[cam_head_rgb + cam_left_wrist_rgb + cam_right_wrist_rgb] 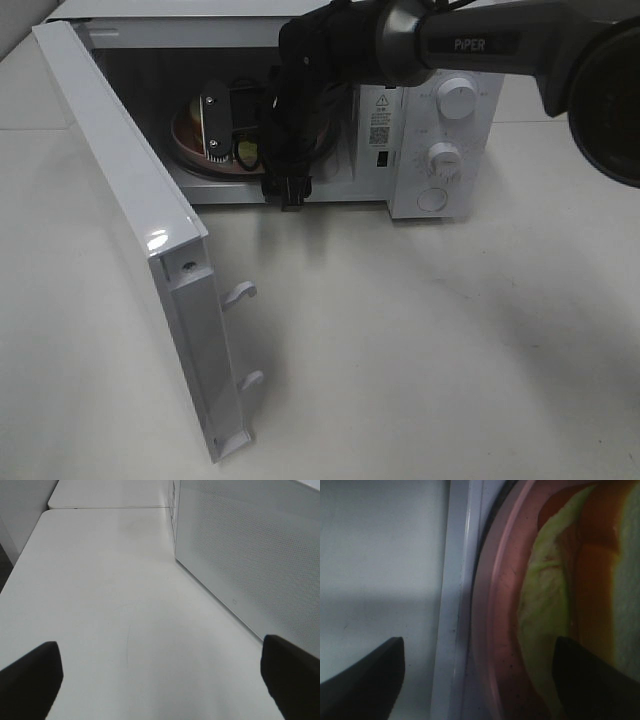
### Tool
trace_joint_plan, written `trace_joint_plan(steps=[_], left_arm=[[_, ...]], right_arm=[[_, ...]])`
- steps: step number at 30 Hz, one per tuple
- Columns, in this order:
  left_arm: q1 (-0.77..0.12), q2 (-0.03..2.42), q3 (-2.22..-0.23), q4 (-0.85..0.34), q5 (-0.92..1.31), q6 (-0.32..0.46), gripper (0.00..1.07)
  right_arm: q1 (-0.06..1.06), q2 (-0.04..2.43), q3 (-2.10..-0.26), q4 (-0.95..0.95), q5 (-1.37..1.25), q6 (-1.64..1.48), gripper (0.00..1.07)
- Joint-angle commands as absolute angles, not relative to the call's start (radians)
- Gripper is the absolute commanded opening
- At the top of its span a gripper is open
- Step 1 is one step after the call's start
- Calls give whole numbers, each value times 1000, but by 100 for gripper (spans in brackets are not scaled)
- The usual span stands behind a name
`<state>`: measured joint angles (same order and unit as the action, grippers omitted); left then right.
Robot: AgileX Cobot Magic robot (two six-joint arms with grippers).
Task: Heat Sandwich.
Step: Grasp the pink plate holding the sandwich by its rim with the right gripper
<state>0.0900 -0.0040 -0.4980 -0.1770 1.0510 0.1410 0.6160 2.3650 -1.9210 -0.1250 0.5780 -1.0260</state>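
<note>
The white microwave (440, 110) stands open, its door (130, 200) swung out to the left. Inside sits the round pink dish (190, 135) holding the sandwich (246, 152). My right arm reaches into the cavity and its gripper (232, 152) hangs over the dish's near edge. In the right wrist view the sandwich (555, 605) shows pale cream and orange-yellow layers on the dish (502, 605). The right gripper (480, 680) is open, its fingers wide apart either side of the dish rim. My left gripper (160, 680) is open above the bare table, holding nothing.
The door's dotted panel (250, 555) rises close beside the left gripper. Two latch hooks (240, 293) stick out of the door's edge. Knobs (457, 98) sit on the microwave's right panel. The white table (420, 340) spreads in front.
</note>
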Motion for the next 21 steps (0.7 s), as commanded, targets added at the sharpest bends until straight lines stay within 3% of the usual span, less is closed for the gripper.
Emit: trace_joint_plan(steps=[1,12,14,15,16,17,18,19,21], left_arm=[[85,-28,-496,-184,1038,140,101],[85,-28,-496,-184,1038,140,101],[85,-28,-496,-184,1038,140,101],[85,-28,-496,-184,1038,140,101],[85,-28,-496,-184,1038,140,101],[85,-28,-496,-183,1038,140,101],[85,-28,-496,-183,1038,140,101],[85,-28,-496,-183,1038,140,101],[85,-28,-496,-183,1038,140,101]], right_arm=[[619,2383,-1936,-126,591,-1024,77],[629,2420,-1959,-120,586,-1025,73],[629,2419,-1959,-120,586,-1016,63],[629,2419,-1959,-120,594,-1006,45],[629,2419,-1959,-120,594,-1006,45],[629,2419,-1959,-120,600,-1003,36],[629,2419,-1959,-120,612,-998,25],[628,2419,-1959,-121,633,-998,3],[628,2419,-1959,-121,638,-996,0]])
